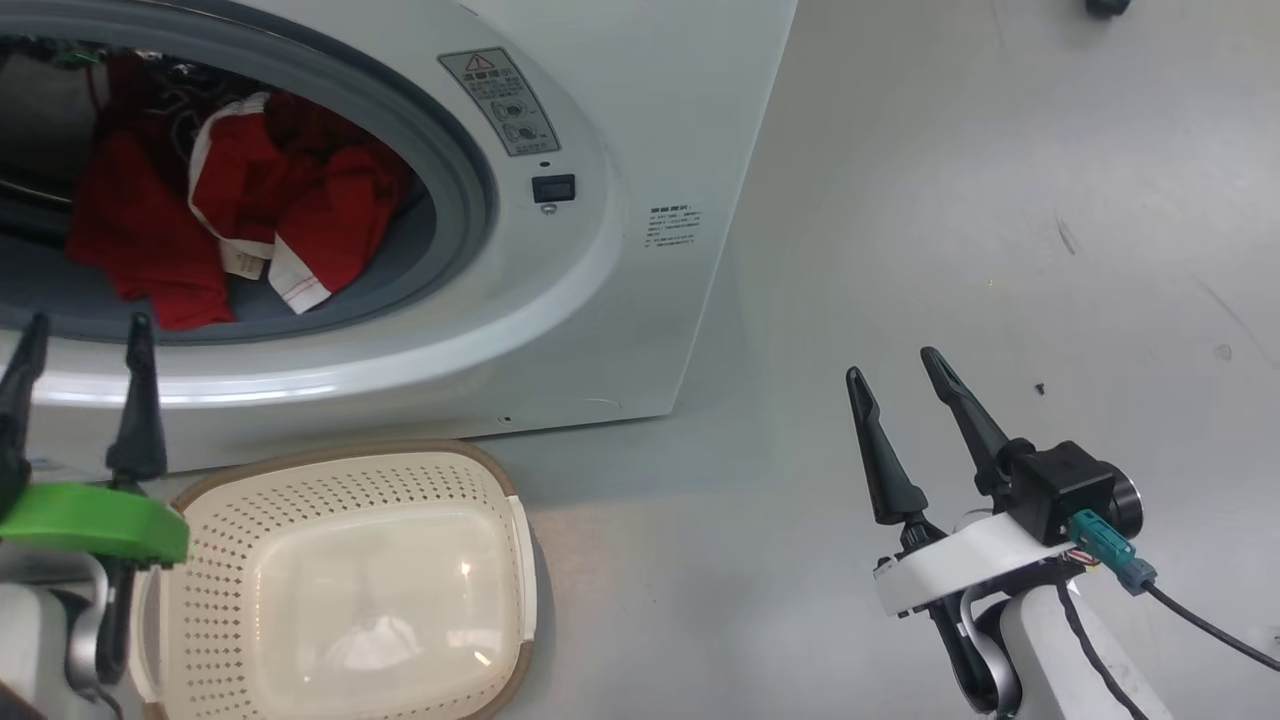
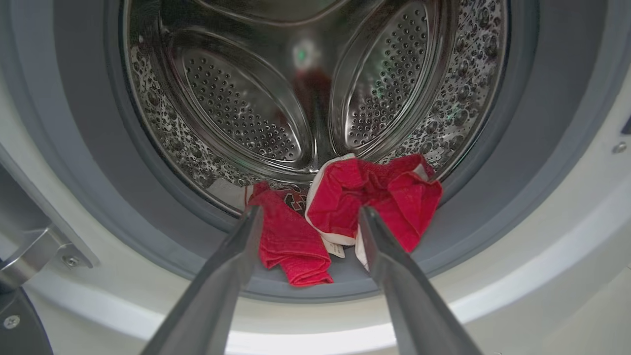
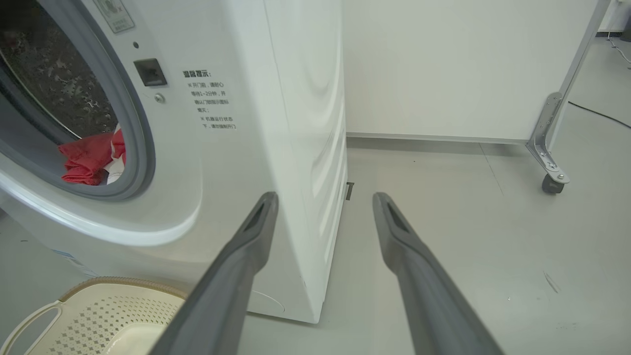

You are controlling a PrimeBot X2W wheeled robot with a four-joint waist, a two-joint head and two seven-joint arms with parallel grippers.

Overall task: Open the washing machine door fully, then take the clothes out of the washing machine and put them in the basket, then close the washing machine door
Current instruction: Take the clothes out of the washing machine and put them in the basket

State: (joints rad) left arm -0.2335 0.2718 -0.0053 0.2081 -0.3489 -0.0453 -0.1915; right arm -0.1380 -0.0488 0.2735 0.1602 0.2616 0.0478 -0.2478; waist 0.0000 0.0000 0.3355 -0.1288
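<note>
Grey floor [image 1: 900, 200]; left hand [image 1: 88, 335] splayed, empty.

Plain grey floor [image 3: 443, 222], a few scuffs on it. White panel [image 3: 443, 64] behind, on a caster [image 3: 551, 185].

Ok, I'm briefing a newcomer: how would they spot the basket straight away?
Find the big white washing machine. On the floor right in front of it sits the basket. It is cream and perforated with a brown rim, unlike the smooth white machine.
</note>
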